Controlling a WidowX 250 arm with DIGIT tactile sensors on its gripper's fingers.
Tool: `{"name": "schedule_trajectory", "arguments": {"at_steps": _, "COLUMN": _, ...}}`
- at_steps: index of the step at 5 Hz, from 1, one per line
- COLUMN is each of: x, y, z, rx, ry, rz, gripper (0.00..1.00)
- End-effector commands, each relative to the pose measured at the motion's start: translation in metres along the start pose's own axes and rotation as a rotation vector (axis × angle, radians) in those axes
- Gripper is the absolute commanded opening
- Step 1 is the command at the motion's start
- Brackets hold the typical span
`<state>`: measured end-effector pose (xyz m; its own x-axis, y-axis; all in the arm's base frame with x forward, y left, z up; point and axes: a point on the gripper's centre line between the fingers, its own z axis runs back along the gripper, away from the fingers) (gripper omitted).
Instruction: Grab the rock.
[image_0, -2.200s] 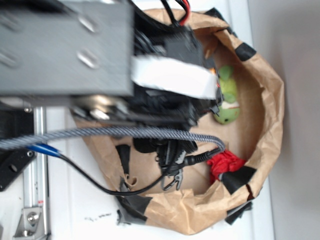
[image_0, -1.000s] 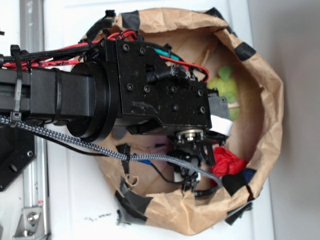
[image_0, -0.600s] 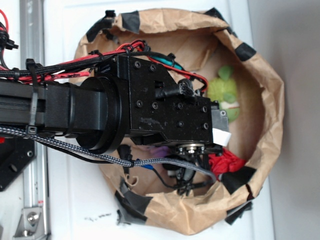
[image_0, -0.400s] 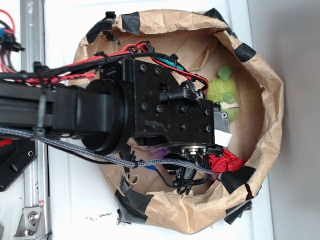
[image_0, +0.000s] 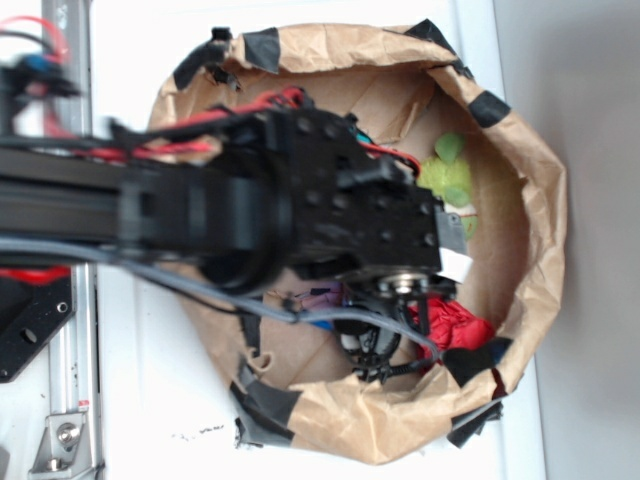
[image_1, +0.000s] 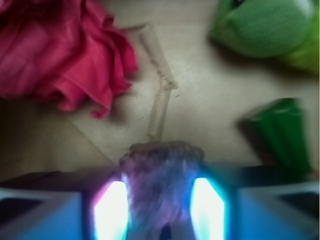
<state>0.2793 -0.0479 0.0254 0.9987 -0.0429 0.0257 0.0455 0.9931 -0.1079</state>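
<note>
you've got the rock (image_1: 161, 180) sitting between the two bright pads (image_1: 112, 207) of the hand (image_1: 160, 210) in the wrist view, low at 6 o'clock, and the pads look pressed against its flanks, so i'd call the hand narrowed around it, though the blur stops me swearing to full contact. it's a lumpy, mottled chunk, purplish-grey under the glare, rough-skinned; i'd judge it stiff and fairly dense, unlikely to squash, and the rough surface should give the pads bite. the irregular shape is the catch: hold across the widest middle, not on a slanted bump, or it may pivot out. around it the paper bag (image_0: 520, 150) makes a crinkled brown floor with creases. the red cloth (image_1: 55, 50), soft and folded, lies at 10 o'clock, well apart from the rock. the green plush (image_1: 265, 27) sits at 1 o'clock, fuzzy and rounded, with a darker green piece (image_1: 280, 132) at 3 o'clock. in the exterior view the arm (image_0: 200, 215) covers most of the rock.
</note>
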Motion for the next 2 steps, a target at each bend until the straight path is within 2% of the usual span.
{"name": "schedule_trajectory", "arguments": {"at_steps": 1, "x": 0.001, "y": 0.006, "z": -0.005, "rx": 0.024, "ry": 0.007, "rz": 0.032, "gripper": 0.15}}
{"name": "schedule_trajectory", "arguments": {"at_steps": 2, "x": -0.003, "y": 0.006, "z": 0.011, "rx": 0.062, "ry": -0.006, "rz": 0.013, "gripper": 0.0}}
